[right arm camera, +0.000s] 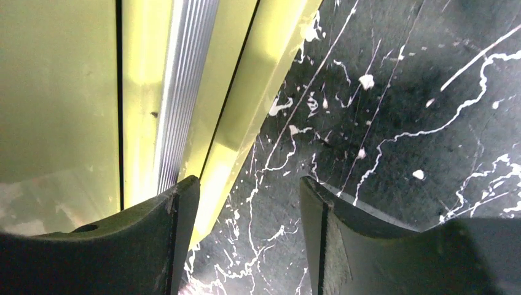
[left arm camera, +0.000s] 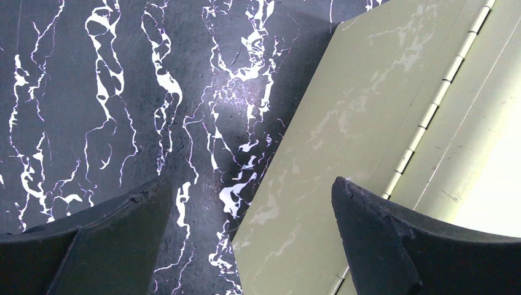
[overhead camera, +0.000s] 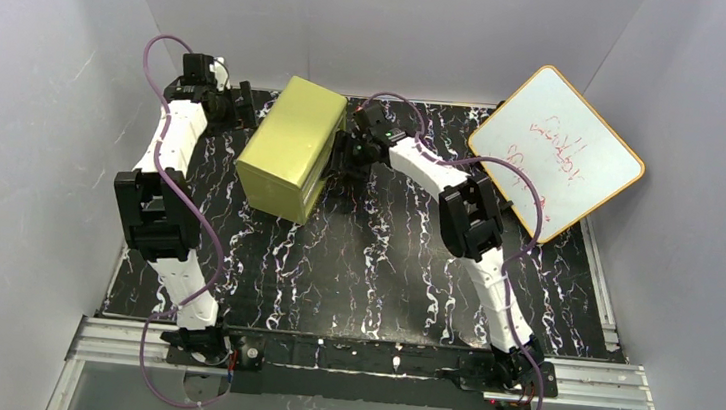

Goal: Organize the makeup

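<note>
Right claw (right arm camera: 246, 187) gapes beside one edge of the olive box (overhead camera: 290, 143).

**Red scrawl on the whiteboard (overhead camera: 557, 153), not legible**

Only one piece of writing to report: red marker handwriting on the white face of the orange-framed whiteboard, propped tilted at the far right of the marbled table (overhead camera: 383, 267). Laid out in about three slanted rows that follow the board's tilt, with a further scrap of red near the lower left edge. Too small and blurred in the overhead view to make out any letter or number. Nothing readable in either wrist view.
</note>
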`<state>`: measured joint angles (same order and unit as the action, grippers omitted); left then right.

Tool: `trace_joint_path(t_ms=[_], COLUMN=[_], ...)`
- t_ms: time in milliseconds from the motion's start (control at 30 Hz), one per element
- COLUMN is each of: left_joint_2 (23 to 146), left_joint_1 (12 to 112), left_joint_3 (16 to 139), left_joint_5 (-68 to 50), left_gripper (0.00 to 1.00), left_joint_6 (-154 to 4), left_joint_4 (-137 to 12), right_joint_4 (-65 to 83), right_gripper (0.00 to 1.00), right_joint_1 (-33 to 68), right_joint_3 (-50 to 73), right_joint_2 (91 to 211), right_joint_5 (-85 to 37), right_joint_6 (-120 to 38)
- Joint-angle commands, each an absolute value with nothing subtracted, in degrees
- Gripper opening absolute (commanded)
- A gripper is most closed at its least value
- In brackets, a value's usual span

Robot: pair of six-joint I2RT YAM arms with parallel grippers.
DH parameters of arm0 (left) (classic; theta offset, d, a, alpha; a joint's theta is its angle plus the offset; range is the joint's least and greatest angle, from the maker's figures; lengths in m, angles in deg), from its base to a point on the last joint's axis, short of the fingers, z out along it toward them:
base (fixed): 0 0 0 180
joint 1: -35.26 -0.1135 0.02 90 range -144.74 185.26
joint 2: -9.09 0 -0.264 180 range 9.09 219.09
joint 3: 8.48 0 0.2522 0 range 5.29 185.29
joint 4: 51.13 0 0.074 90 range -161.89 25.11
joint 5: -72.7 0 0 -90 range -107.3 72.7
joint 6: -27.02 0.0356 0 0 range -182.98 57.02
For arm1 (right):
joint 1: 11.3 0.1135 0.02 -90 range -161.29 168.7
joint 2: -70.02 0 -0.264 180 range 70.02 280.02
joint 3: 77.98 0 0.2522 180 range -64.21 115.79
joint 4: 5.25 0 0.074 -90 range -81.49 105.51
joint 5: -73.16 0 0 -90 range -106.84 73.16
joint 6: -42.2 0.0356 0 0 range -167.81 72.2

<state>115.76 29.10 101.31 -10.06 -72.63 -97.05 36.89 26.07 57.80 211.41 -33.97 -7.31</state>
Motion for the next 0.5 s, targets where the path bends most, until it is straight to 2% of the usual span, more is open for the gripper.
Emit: trace_joint_path(t_ms=[0, 200, 300, 400, 467], left_joint_2=[116.07, 115.52, 114.24, 111.72, 110.17], left_joint_1=[30.25, 30.25, 30.25, 30.25, 30.25], left_joint_3=[100.46, 100.4, 100.39, 99.47, 99.05], left_joint_5=[-9.5, -10.91, -16.1, -20.28, -21.94], left_gripper=[0.99, 0.99, 0.99, 0.99, 0.99], left_joint_6=[-71.94, -71.59, -70.6, -69.74, -69.29], left_joint_4=[-98.99, -99.08, -98.8, -96.57, -94.79], right_joint_4=[36.35, 31.38, 34.12, 37.34, 35.4], right_gripper=[0.7, 0.72, 0.81, 0.95, 0.99], right_joint_1=[26.93, 27.11, 27.08, 26.59, 25.92], right_joint_3=[62.8, 59.18, 56.1, 50.26, 43.48], right_joint_2=[212.99, 210.51, 207.16, 201.64, 196.57], right_joint_5=[-35.76, -37.4, -34.76, -30.21, -30.6], right_joint_6=[-4.61, -3.81, -8.75, -16.3, -20.97])
